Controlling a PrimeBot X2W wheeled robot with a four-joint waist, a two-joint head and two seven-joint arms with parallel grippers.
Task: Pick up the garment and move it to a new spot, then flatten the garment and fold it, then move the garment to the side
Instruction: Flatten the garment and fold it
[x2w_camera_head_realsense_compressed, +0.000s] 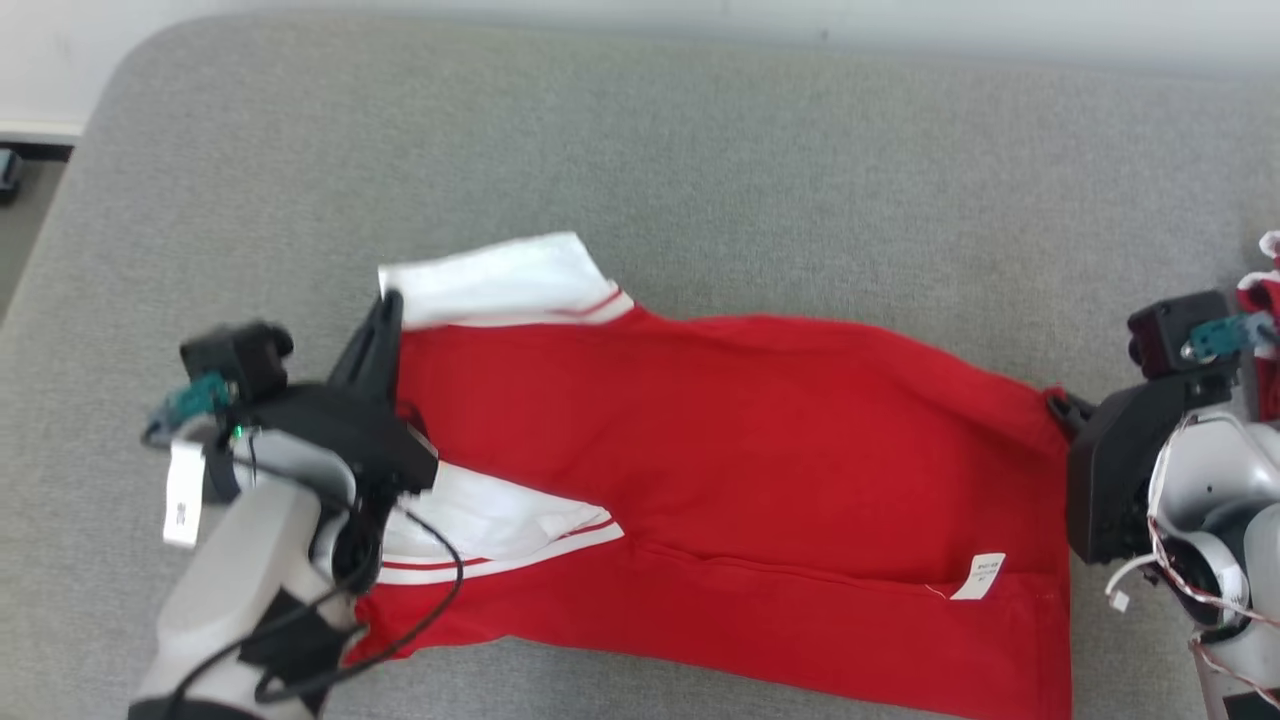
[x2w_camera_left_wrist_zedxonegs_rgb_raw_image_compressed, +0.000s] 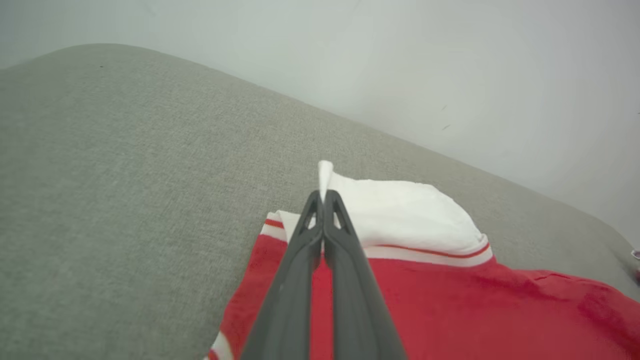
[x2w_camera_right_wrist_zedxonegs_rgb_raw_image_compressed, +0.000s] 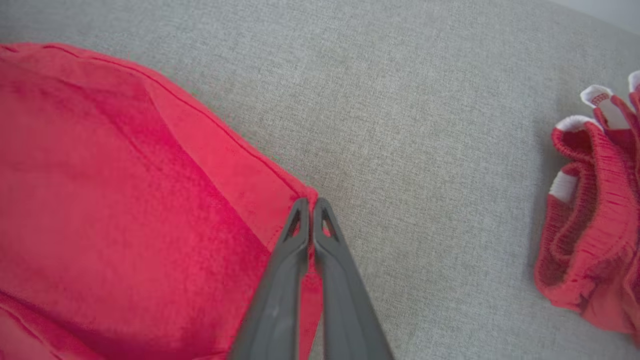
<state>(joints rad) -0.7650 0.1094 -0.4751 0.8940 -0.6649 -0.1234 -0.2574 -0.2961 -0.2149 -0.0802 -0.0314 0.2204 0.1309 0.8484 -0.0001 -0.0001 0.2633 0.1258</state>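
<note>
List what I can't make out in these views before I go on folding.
red garment: lower right corner cut off by the head view's bottom edge; lower left part hidden under the left arm.
white label: print too small to read, head view.
second red-and-white garment: cut off by the right wrist view's right edge.
right gripper: depth of its pinch hidden by its own fingers, right wrist view.

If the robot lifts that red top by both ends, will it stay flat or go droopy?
Probably droopy: the red garment lies soft and creased, so its middle would likely sag between the left gripper and right gripper. It seems light, as two thin pinches hold it.
</note>
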